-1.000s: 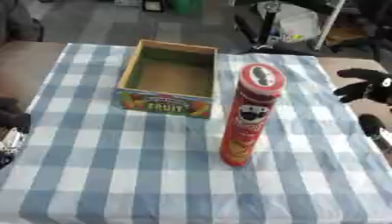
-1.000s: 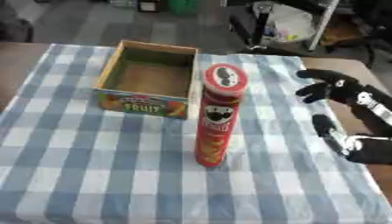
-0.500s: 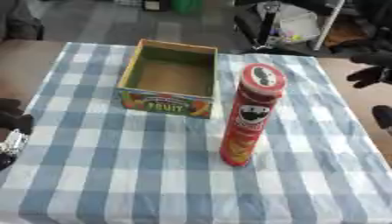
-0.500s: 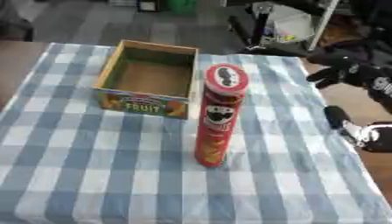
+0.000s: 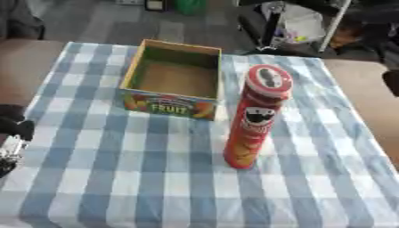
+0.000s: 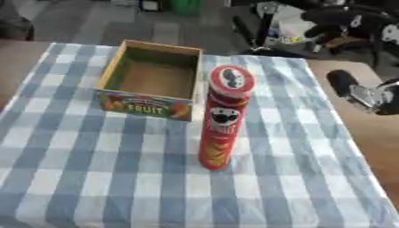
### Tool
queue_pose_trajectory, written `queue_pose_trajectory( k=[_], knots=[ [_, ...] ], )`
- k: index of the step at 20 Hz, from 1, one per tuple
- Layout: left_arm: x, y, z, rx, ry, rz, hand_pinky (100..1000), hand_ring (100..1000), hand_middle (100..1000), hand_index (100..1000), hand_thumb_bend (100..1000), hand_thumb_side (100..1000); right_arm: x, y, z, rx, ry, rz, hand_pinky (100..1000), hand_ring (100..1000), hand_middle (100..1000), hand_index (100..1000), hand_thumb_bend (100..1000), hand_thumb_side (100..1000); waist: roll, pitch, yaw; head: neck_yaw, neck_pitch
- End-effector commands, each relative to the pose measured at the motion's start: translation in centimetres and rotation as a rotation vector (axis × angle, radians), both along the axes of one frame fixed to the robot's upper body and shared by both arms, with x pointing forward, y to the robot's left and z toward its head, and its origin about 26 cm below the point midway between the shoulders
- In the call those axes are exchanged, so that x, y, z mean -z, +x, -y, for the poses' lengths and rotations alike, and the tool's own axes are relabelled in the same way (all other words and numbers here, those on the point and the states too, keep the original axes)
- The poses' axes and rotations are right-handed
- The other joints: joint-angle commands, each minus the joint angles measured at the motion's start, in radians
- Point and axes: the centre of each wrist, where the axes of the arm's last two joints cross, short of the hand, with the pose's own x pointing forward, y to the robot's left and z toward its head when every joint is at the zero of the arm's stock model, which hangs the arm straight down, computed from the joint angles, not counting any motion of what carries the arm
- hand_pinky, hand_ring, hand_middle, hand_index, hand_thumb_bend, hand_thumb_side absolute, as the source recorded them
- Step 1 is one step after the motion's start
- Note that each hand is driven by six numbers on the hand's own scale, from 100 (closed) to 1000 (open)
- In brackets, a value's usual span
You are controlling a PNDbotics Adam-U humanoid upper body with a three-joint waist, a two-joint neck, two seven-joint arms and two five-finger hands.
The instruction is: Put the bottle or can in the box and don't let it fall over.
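A tall red crisps can [image 6: 221,118] stands upright on the checked tablecloth, a little right of the middle. Behind it to the left sits an open cardboard box [image 5: 168,103] with fruit print on its front wall; nothing lies inside. My right hand [image 6: 348,21] is raised at the upper right, well above and behind the can, open and holding nothing, with its forearm [image 6: 364,92] off the table's right edge. Only part of my left hand [image 5: 13,127] shows at the lower left edge, far from both things.
The blue-and-white cloth [image 5: 156,178] covers the table, whose brown top [image 6: 366,133] shows along the right side. Chairs and clutter [image 6: 280,26] stand beyond the far edge.
My right hand has risen from beside the can at the table's right edge up to the upper right corner. The can, the box and my left hand have stayed put.
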Motion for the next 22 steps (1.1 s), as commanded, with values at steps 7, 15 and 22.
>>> queue_pose_trajectory(
  k=[7, 15, 22],
  knots=[
    [-0.6, 0.2, 0.2, 0.033, 0.023, 0.009, 577, 522, 555, 703, 304, 445, -3.7, 0.7, -3.5, -0.065, -0.225, -0.086, 899, 967, 1000, 1000, 121, 545, 0.001, 0.000, 0.016, -0.017, -0.002],
    [-0.5, 0.3, 0.5, 0.056, 0.026, 0.004, 579, 522, 555, 702, 300, 447, -4.3, 2.9, -4.7, -0.057, -0.340, -0.108, 929, 989, 1000, 1000, 168, 553, 0.006, 0.001, 0.025, -0.029, 0.002],
    [-0.5, 0.3, 0.6, 0.066, 0.026, -0.001, 580, 521, 554, 702, 296, 449, -3.3, 5.4, -4.1, 0.008, -0.403, -0.143, 937, 1000, 1000, 1000, 202, 535, 0.011, 0.002, 0.031, -0.036, 0.005]
  ],
)
